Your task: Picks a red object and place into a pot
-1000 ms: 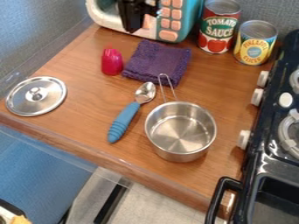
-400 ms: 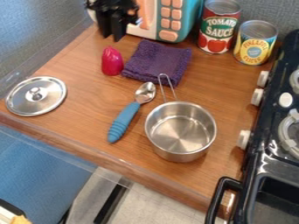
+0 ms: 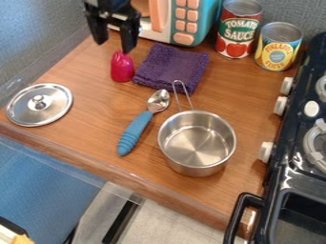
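The taller can (image 3: pixel 239 31) reads "TOMATO SAUCE", the two words stacked in pale capitals on the green part of its label, above a picture of red tomatoes. On the shorter can (image 3: pixel 279 47) beside it, "PINEAPPLE" curves in dark capitals across a yellow label. The smaller word beneath is poorly formed, but it seems to be "SLICES". Both lines of print stand upright, facing the camera.

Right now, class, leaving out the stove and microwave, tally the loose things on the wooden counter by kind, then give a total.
Cans, red one and yellow one: 2
Pot: 1
Lid: 1
Spoon: 1
Purple cloth: 1
Red object: 1
Total: 7
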